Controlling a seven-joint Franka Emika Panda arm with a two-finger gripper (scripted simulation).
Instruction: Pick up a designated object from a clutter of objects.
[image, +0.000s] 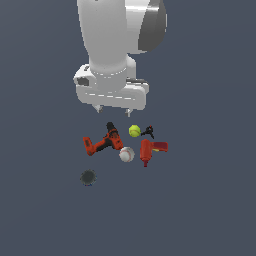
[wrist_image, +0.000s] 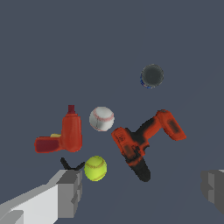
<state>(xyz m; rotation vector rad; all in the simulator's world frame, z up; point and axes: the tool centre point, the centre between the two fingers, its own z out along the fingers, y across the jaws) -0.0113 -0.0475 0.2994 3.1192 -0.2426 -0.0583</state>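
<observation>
The all-red tool lies on the dark floor at the exterior view's right of the clutter, its maroon tip pointing toward the camera; it also shows in the wrist view. Beside it lie the white baseball, the yellow-green tennis ball, the small black clamp and the orange-and-black drill. My gripper hangs open and empty above the clutter, touching nothing.
A small dark round disc lies apart from the clutter, at the exterior view's lower left. The floor is a plain dark grey surface.
</observation>
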